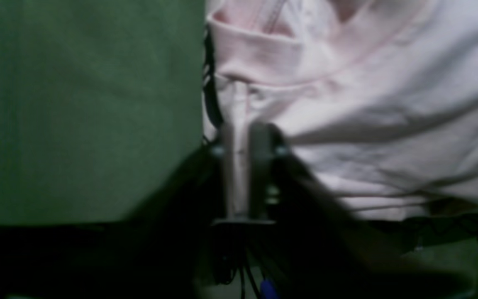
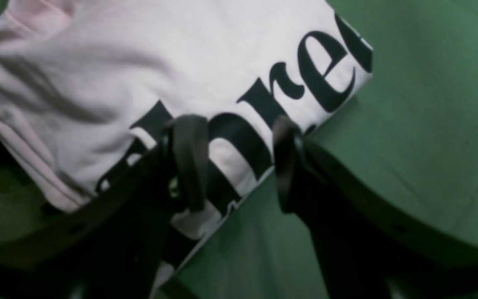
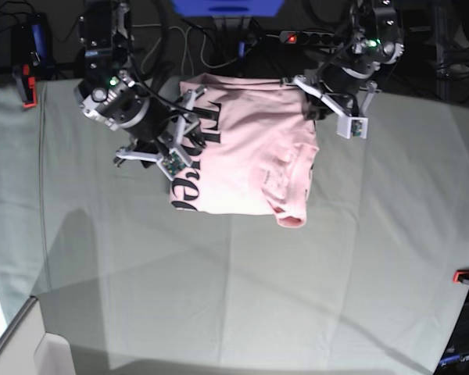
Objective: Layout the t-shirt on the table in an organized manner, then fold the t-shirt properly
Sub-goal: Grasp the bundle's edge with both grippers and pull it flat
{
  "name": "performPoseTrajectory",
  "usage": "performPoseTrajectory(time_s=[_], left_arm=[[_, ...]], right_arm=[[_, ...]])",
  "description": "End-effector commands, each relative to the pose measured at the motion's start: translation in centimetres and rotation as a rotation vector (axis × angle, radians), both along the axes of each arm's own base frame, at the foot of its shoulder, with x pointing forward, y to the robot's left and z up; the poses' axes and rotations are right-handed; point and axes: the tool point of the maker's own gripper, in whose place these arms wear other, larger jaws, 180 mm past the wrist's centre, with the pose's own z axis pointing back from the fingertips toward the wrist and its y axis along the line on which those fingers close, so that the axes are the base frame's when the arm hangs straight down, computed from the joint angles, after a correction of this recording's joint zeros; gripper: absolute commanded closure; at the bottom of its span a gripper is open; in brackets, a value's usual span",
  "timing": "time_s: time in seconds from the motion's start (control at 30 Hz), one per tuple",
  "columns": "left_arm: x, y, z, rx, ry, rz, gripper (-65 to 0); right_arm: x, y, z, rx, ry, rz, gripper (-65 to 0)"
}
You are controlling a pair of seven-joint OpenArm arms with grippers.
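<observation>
The pale pink t-shirt [image 3: 250,148] lies partly folded at the far middle of the table [image 3: 234,273], with black lettering along its left edge and a sleeve hanging toward the front. My left gripper [image 1: 245,133] is shut on a pinched ridge of the t-shirt [image 1: 367,108] near its collar, at the garment's far right corner in the base view. My right gripper [image 2: 235,166] stands open at the lettered edge of the t-shirt [image 2: 147,62]. One finger is over the print and the other over bare table [image 2: 430,124].
Red-orange clamps sit at the table's left edge [image 3: 29,92] and right edge [image 3: 465,275]. Cables and a power strip [image 3: 297,37] run behind the far edge. A white object [image 3: 55,351] stands at the front left corner.
</observation>
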Motion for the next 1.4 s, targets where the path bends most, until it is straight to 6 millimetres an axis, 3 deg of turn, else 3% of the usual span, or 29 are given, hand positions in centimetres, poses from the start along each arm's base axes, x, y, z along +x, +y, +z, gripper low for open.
performPoseTrajectory(time_s=[0.0, 0.2, 0.5, 0.93, 1.23, 1.37], left_arm=[[0.7, -0.1, 0.7, -0.005, -0.032, -0.001, 0.0], [0.7, 0.1, 1.0, -0.002, -0.038, 0.003, 0.0], [-1.2, 0.4, 2.1, 0.007, -0.041, 0.007, 0.0], [-2.5, 3.0, 1.3, 0.046, -0.006, 0.066, 0.0], [-3.2, 2.7, -1.1, 0.025, 0.058, 0.072, 0.0], [-2.7, 2.8, -1.3, 0.022, 0.056, 0.074, 0.0]], right_arm=[[0.6, 0.4, 1.1, 0.029, -0.039, 0.001, -23.3], [0.6, 0.4, 1.1, 0.029, -0.037, 0.001, -23.3], [0.6, 0.4, 1.1, 0.029, -0.037, 0.001, -23.3], [0.1, 0.5, 0.9, 0.033, -0.029, 0.001, -23.3], [-0.4, 0.5, 0.7, 0.033, -0.022, 0.001, -23.1], [-0.9, 0.5, 0.5, 0.034, -0.012, 0.002, -17.3]])
